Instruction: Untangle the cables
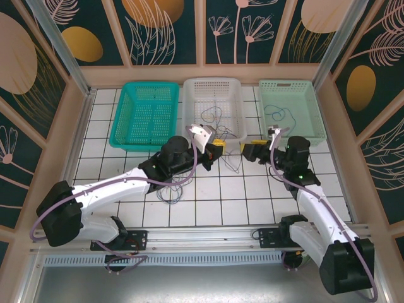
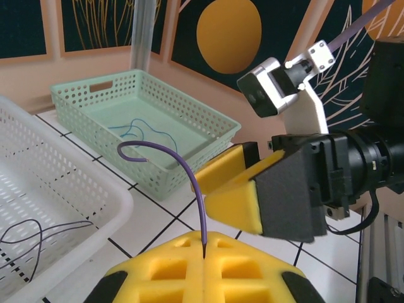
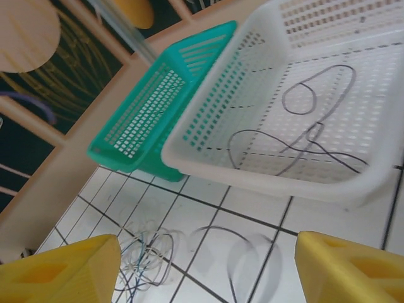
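My left gripper (image 1: 218,149) (image 2: 207,240) is shut on a greyish-purple cable (image 2: 192,183), which rises from between its yellow fingers and curls over to a free end. From that grip a thin loop (image 1: 233,163) hangs over the tiles. My right gripper (image 1: 249,151) (image 3: 205,271) faces it a short way off, open, with nothing between its yellow fingers (image 3: 57,271). Below it the hanging loop (image 3: 252,259) shows blurred. A loose tangle of cables (image 1: 170,189) (image 3: 142,259) lies on the tiles beside my left arm.
Three baskets stand in a row at the back: teal (image 1: 145,117) (image 3: 158,107), white (image 1: 214,95) (image 3: 208,126) with dark cables (image 3: 303,126) in it, and pale green (image 1: 290,95) (image 2: 189,129) with a blue cable (image 2: 136,129). Walls enclose the tiled table.
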Motion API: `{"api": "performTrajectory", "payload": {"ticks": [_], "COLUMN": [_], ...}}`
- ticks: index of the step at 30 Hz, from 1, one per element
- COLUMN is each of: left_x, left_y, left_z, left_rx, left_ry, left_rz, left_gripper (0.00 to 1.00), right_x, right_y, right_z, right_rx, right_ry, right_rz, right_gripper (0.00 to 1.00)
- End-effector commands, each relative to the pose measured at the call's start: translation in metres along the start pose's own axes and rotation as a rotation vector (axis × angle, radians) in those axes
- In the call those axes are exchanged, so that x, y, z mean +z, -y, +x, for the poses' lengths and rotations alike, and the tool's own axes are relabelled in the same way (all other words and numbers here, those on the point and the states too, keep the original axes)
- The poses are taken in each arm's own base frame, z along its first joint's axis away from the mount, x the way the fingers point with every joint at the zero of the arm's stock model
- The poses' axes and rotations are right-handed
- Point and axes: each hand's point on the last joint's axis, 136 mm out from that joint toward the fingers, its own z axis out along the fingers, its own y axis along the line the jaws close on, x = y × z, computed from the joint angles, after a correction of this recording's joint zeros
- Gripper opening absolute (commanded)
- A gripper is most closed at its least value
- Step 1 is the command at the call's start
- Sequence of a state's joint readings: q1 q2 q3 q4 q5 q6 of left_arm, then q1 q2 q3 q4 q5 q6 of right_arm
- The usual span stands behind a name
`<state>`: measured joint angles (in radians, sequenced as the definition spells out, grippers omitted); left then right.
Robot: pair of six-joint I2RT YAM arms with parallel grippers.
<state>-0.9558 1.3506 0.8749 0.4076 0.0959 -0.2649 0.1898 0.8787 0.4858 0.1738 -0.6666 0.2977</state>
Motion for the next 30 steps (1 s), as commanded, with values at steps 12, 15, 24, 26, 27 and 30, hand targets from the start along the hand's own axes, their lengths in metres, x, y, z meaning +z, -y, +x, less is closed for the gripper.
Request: {"api": "performTrajectory", "payload": {"ticks": [12, 15, 24, 26, 27, 30], "left_x": [-0.028, -0.038, -0.102, -0.116, -0.121, -0.137], "left_y": [0.011, 0.009, -0.015, -0.017, -0.017, -0.024], "left_z": [-0.052, -0.073, -0.176, -0.196, -0.203, -0.22], "left_rx": [0.047, 0.07, 0.252, 0.284, 0.294, 0.322], "left_ry": [0.146, 0.191, 0.375, 0.41, 0.425, 0.462], "left_rz": [0.0, -0.044, -0.359, -0.398, -0.412, -0.469], "left_gripper": [0.01, 0.01, 0.02, 0.02, 0.02, 0.04], "right_x": [-0.002, -0.002, -0.002, -0.002, -0.002, -0.002], "right_y": [-0.02, -0.012, -0.003, 0.0, 0.0, 0.002], "right_z": [-0.027, -0.029, -0.029, -0.028, -0.028, -0.027], "right_rx": [-0.15, -0.143, -0.137, -0.132, -0.132, -0.128], "right_ry": [0.101, 0.118, 0.134, 0.14, 0.142, 0.144], "right_rz": [0.003, 0.049, 0.093, 0.103, 0.104, 0.108], "right_gripper": [0.75, 0.75, 0.76, 0.76, 0.76, 0.76]}}
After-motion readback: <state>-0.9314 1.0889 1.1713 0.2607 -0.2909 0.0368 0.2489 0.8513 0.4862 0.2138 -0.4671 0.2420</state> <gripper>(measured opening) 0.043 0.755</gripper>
